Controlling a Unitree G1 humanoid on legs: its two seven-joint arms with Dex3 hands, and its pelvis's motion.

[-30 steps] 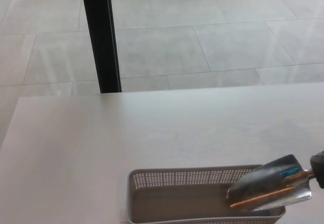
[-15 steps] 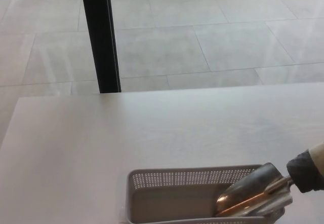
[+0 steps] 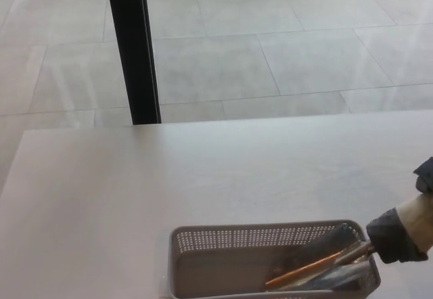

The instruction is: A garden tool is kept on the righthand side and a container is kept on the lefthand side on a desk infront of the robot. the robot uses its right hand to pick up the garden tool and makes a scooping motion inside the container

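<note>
Head view: at 5 o'clock, the right hand (image 3: 404,230) grips the garden tool (image 3: 318,265), its metal blade dipped low inside the perforated container (image 3: 230,239) at 6 o'clock on the desk (image 3: 169,177).

You'll find nothing to read here. The perforated container (image 3: 223,245) at the desk's (image 3: 135,191) near edge carries no label or brand. The garden tool's (image 3: 318,262) metal blade shows no marking either

A bare indoor hall or lab: large grey floor tiles (image 3: 270,55), a black post (image 3: 133,49), one plain pale desk (image 3: 135,191).
</note>
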